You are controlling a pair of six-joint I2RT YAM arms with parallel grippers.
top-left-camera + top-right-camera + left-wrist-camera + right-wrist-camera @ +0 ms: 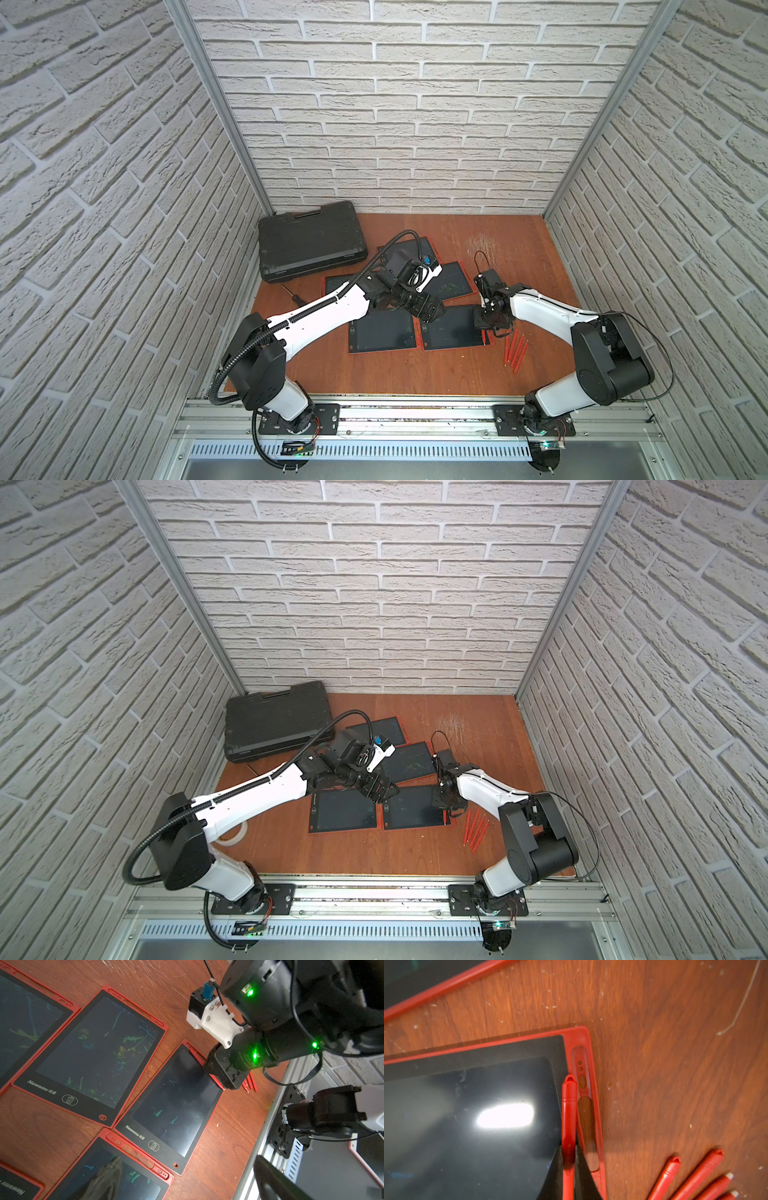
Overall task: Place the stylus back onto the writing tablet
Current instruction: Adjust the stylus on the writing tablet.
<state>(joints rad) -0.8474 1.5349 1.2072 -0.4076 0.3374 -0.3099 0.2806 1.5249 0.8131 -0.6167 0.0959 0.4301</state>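
Top views: the right gripper [487, 330] [445, 810] is down over the right edge of the tablet [449, 334] [411, 812], which lies right of centre and towards the front edge of the worktop [415, 374]. Its body hides the jaws and the stylus here. Four spare styluses [515, 351] [476, 831] lie fanned on the bare worktop just right of the tablet. The left gripper [428, 311] [376, 789] hangs over the middle of the tablet group.

Left wrist view: two dark fingers [108, 1178] sit far apart at the frame edge with nothing between them, so the left gripper is wide open and empty. The right gripper [217, 1078] sits at the tablet's [176, 1105] short edge. The stylus [220, 1085] tip pokes out below it.

Right wrist view: the right gripper [569, 1151] has its jaws closed onto the stylus [569, 1113], both fingers [583, 1174] touching the shaft. The stylus lies along the screen edge, just beside the slot [585, 1109] in the red frame and at a slight angle to it, not seated. The slot is empty. The spare styluses [699, 1174] are near the tablet's corner and clear of it.
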